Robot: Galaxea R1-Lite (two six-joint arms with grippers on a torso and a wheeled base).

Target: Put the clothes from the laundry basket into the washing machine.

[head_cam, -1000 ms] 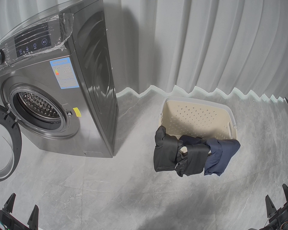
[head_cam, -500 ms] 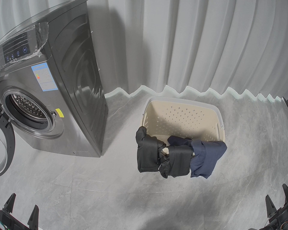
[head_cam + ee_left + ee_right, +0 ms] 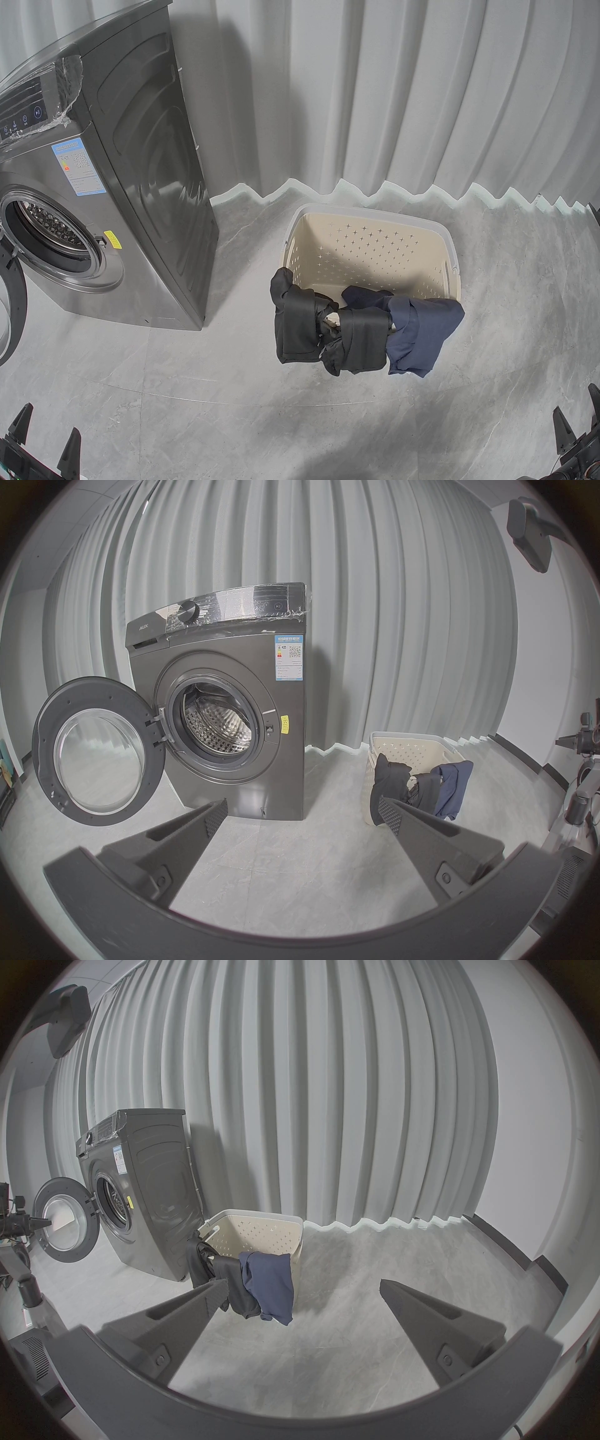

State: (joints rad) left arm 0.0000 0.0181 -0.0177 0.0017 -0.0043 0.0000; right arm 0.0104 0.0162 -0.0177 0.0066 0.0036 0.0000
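Hanging over the near rim of the laundry basket (image 3: 369, 210), right of the open washing machine (image 3: 144, 187), the dark clothes (image 3: 359, 331) lie well ahead of the left gripper (image 3: 49, 420) and right gripper (image 3: 575, 401), both held low, pointing forward, spread wide apart and holding nothing.

Dark clothes (image 3: 350, 334) drape over the cream laundry basket (image 3: 375, 250) near the open washing machine (image 3: 144, 187).

Dark grey left tool (image 3: 301, 806), tapered ribbed fingers (image 3: 181, 837)
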